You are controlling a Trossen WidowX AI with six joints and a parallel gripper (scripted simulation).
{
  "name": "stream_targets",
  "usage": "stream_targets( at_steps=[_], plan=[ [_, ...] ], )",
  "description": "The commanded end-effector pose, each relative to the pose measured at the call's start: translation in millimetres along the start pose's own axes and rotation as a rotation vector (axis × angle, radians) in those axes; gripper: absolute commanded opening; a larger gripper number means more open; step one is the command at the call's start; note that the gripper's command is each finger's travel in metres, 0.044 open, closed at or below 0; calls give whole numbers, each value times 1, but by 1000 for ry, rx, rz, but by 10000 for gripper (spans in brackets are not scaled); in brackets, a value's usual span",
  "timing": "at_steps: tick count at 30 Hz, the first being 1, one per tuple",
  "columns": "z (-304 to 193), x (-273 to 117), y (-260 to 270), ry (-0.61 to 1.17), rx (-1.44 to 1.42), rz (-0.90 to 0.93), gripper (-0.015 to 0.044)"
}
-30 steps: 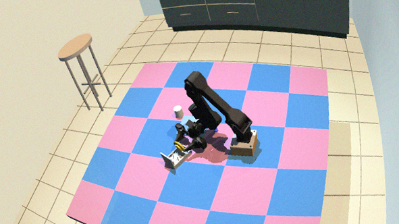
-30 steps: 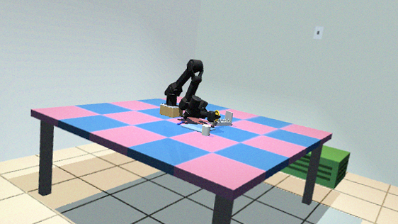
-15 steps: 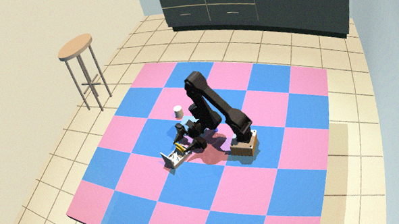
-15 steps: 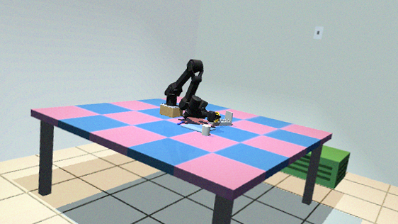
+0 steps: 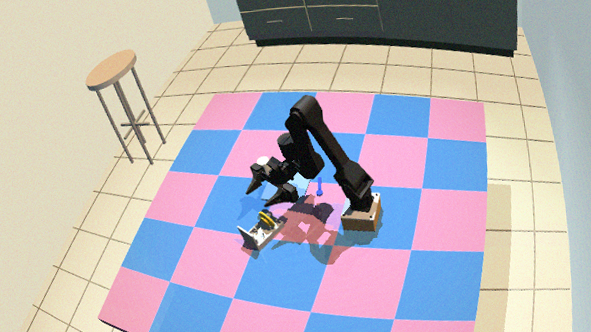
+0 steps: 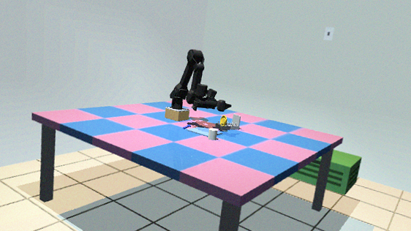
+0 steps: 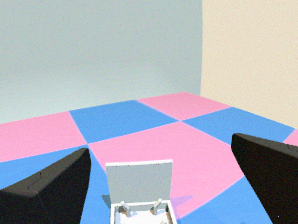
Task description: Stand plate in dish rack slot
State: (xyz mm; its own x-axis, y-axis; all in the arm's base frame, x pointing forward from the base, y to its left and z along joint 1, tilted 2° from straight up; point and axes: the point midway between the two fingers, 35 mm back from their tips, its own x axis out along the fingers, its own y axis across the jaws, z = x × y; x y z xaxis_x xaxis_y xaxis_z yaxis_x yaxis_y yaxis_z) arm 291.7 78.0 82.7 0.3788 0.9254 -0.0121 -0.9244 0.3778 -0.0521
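Note:
The yellow plate [image 5: 266, 219] [image 6: 223, 120] stands on edge in the end of the dish rack away from its tall end panel. The small pale rack [image 5: 270, 238] stands on the table; its end panel [image 6: 236, 122] [image 7: 140, 182] is upright. My gripper [image 5: 256, 199] [image 7: 164, 149] is open, with nothing between its fingers. It hangs above the table and higher than the plate, back from the rack on the arm's side. The plate is out of the wrist view. Its exact slot is too small to tell.
A white cup [image 5: 263, 160] [image 6: 212, 134] stands behind the gripper in the top view. A blue utensil-like item [image 5: 319, 186] [image 6: 186, 126] lies near the arm, beside a light blue flat sheet [image 5: 302, 183] [image 6: 198, 131]. The arm's wooden base [image 5: 359, 222] [image 6: 177, 114] is at the other side.

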Motion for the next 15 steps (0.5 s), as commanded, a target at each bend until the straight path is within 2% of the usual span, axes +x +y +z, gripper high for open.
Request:
stream_targets(
  at_steps=[1,6,15],
  plan=[
    [24,-1,-2,-14,8,9,400],
    [24,0,-6,-11,22,-5,400],
    [22,4,-63,53,208,-192,400]
  ],
)
